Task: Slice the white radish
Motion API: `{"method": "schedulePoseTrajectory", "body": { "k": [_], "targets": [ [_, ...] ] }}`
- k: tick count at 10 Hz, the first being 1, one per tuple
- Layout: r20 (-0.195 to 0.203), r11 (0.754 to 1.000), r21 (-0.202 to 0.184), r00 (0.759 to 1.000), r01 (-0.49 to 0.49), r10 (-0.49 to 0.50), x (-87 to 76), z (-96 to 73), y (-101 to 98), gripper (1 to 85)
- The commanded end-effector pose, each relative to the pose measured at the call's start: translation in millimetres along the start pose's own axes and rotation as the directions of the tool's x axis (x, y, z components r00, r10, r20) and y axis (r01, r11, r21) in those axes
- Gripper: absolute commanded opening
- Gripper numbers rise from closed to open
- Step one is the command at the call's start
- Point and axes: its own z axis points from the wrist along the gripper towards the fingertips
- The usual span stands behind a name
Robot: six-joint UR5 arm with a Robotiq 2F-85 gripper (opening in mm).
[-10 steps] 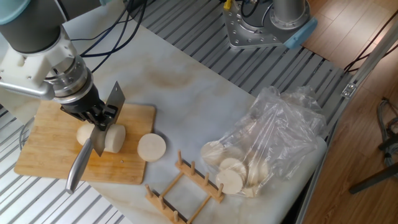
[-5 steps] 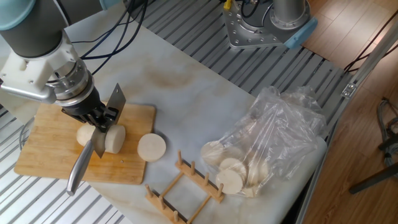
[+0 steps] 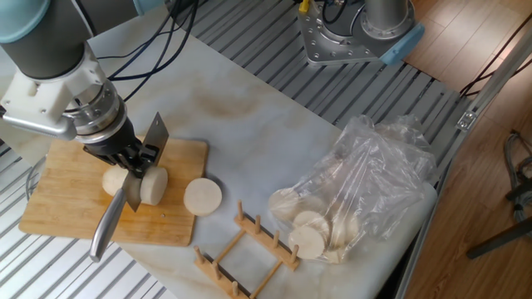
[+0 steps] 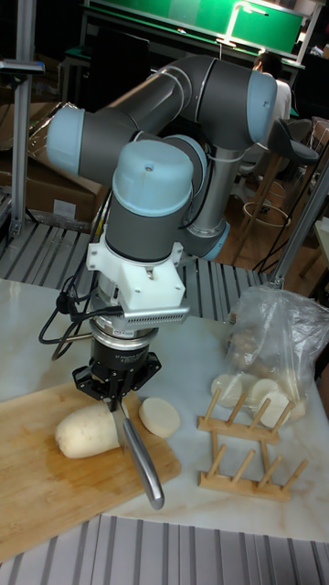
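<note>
Change from earlier frames: the arm and the knife (image 3: 126, 199) have crept slightly down in the fixed view; the blade stays sunk into the white radish (image 3: 135, 183); nothing else on the desk (image 3: 249, 124) has shifted.
Gripper (image 3: 129, 155): its fingers are closed on the knife, near where blade meets handle; the grey handle (image 4: 146, 464) slopes down toward the lower left in the fixed view.
White radish: lies on its side on the cutting board (image 3: 71, 195), left of centre in the fixed view; the blade crosses it, the rounded end to the left, the flat cut end to the right.
Cut slice (image 3: 202, 197): 1 round disc, apart from the radish, lying at the board's right edge and reaching onto the desk.
Cutting board: 1, bamboo, at the lower left of the fixed view.
Wooden rack (image 3: 245, 249): 1, lying flat at the lower middle, just beside the slice, its pegs upward.
Plastic bag (image 3: 366, 187): 1, clear and crumpled, at the right of the frame, with several pale round slices (image 3: 312, 232) inside; exact count unclear through the plastic.
In the way: the gripper and blade hide the middle of the radish in the fixed view.
Arm base (image 3: 357, 29): 1 grey mount at the top of the fixed view.
</note>
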Motion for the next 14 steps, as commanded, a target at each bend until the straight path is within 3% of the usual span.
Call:
{"method": "schedulePoseTrajectory", "body": {
  "k": [1, 6, 10, 14],
  "targets": [
    [0.011, 1.0, -0.012, 1.0, -0.004, 0.004, -2.5, 1.4, 2.5, 1.3],
    [0.009, 1.0, -0.009, 1.0, -0.004, 0.004, -2.0, 2.5, 1.7, 1.3],
    [0.02, 0.998, -0.06, 1.0, -0.013, 0.014, -5.6, 3.2, 14.7, 1.3],
    [0.038, 0.998, -0.065, 0.999, -0.011, 0.013, -10.9, 6.2, 15.6, 1.3]
  ]
}}
